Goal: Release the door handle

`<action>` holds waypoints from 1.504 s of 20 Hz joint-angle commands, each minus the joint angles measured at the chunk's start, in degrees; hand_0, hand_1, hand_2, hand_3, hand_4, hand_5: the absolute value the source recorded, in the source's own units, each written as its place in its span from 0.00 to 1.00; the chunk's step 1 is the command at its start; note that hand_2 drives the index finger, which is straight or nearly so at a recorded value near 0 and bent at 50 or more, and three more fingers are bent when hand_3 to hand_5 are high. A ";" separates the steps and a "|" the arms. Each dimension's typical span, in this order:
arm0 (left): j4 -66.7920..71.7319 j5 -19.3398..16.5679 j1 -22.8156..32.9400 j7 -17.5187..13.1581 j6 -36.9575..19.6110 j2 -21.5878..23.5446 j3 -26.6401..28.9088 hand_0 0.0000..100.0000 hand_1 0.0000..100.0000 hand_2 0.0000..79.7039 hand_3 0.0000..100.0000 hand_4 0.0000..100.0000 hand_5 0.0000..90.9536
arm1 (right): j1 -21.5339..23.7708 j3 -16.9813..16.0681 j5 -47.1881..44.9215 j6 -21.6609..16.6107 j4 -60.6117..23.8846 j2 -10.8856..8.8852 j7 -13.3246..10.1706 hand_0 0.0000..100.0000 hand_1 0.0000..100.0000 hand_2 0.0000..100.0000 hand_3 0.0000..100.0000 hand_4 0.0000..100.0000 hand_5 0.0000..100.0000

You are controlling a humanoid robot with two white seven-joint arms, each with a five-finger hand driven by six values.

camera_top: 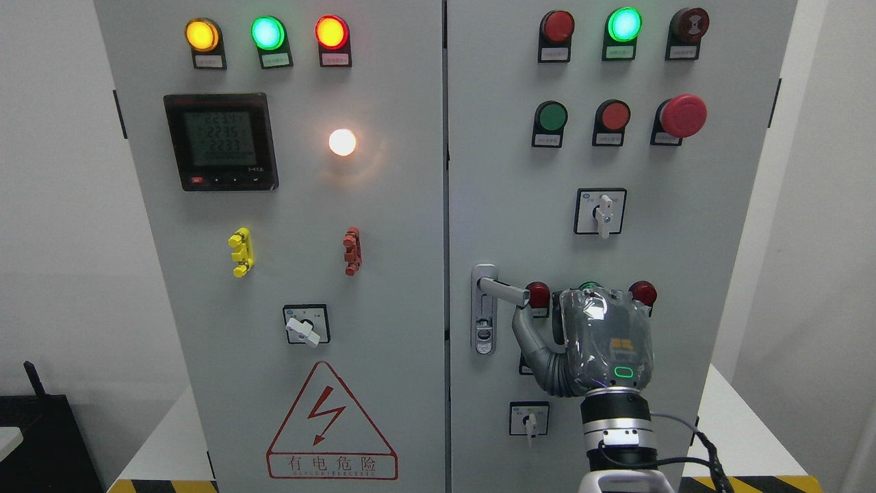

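One arm is all you see: your right robot hand, silver and clear-shelled, rises from the bottom edge. Its grey thumb reaches just under the tip of the silver lever door handle; whether they touch is unclear. Its other fingers are hidden, so its grip can't be judged. Behind stands the grey cabinet's right door.
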 commanded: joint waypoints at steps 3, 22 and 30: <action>0.00 0.00 -1.41 0.01 0.03 -0.03 0.97 0.12 0.39 0.00 0.00 0.00 0.00 | 0.36 -0.01 -0.09 -0.11 -0.09 -0.03 -0.06 0.55 0.13 0.98 1.00 0.90 1.00; 0.00 0.00 -1.49 0.01 0.03 -0.03 0.97 0.12 0.39 0.00 0.00 0.00 0.00 | 11.85 1.23 -0.17 -4.84 -10.18 -0.99 -4.35 0.56 0.13 0.96 1.00 0.89 1.00; 0.00 0.00 -1.41 0.01 0.03 -0.03 0.97 0.12 0.39 0.00 0.00 0.00 0.00 | 18.82 -4.22 -3.32 -7.67 -16.79 -3.72 -12.20 0.55 0.15 0.33 0.52 0.43 0.42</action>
